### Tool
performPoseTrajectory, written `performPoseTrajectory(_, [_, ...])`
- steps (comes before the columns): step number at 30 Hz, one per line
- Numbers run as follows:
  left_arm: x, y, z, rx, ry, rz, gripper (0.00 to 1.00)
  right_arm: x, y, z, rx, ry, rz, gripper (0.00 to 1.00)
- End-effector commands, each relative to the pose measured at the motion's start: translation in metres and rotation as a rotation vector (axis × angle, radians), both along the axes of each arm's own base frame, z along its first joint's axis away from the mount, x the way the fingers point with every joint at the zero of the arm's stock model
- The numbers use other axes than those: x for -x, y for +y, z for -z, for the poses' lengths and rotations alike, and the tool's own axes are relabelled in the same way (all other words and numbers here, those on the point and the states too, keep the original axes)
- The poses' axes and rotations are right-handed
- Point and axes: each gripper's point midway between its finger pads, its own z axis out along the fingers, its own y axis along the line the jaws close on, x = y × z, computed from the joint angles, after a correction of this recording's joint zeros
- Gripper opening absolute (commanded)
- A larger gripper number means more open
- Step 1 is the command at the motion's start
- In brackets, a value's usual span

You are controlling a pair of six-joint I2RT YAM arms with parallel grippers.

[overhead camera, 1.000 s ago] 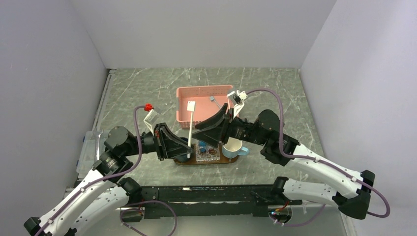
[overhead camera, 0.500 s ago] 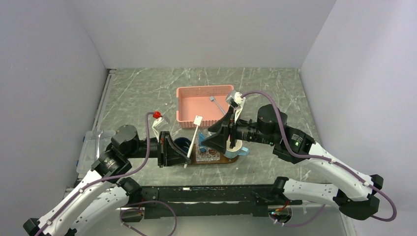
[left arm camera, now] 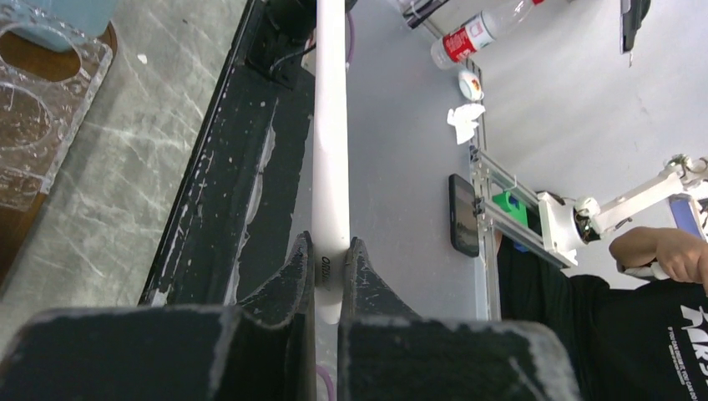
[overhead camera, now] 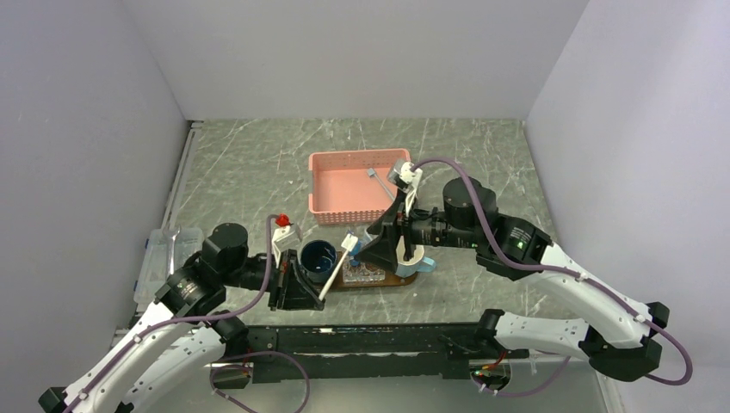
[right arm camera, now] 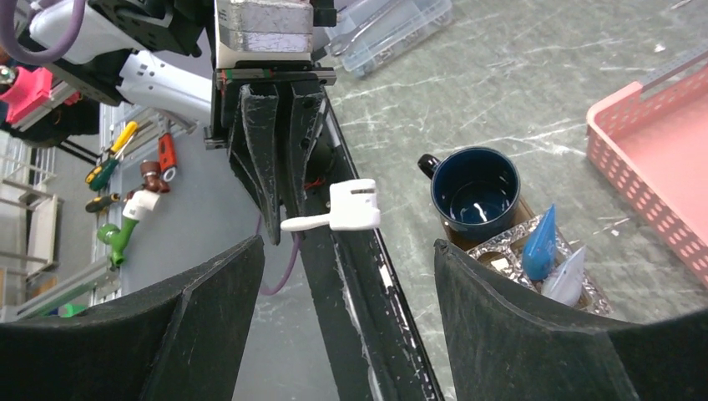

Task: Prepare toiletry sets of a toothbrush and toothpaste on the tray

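The white toothbrush (overhead camera: 337,264) slants head-up, its handle end pinched in the left hand (left arm camera: 328,253). A blue toothpaste (right arm camera: 540,253) stands in a dish (right arm camera: 501,251) on the brown tray (overhead camera: 403,279).

Grey marbled table top (overhead camera: 250,163) fills centre frame; plain pale walls (overhead camera: 344,52) enclose upper, left and right edges; lighting even.

White lower links and black joints are seen on the left arm (overhead camera: 146,353) and right arm (overhead camera: 594,297), both bolted to a black base rail (overhead camera: 361,340). Above the rail, purple cables (overhead camera: 435,160) are looped; a green light (overhead camera: 519,244) is lit.
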Motion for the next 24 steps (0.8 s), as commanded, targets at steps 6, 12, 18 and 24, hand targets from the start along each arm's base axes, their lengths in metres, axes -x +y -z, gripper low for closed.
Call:
performPoseTrajectory(6, [0.017,0.012,0.001,-0.02,-0.077,0.083,0.0,0.01,0.014,-0.008,-0.027,0.052,-0.121,0.72])
performPoseTrajectory(12, [0.018,0.013,0.004,-0.029,-0.085,0.092,0.0,0.014,0.022,-0.001,-0.019,0.097,-0.182,0.6])
performPoseTrajectory(18, [0.021,0.014,0.005,-0.026,-0.088,0.104,0.0,0.016,0.026,0.001,-0.018,0.117,-0.213,0.44])
performPoseTrajectory(24, [0.022,0.015,0.004,-0.019,-0.091,0.109,0.0,0.02,0.03,0.004,-0.024,0.137,-0.244,0.42])
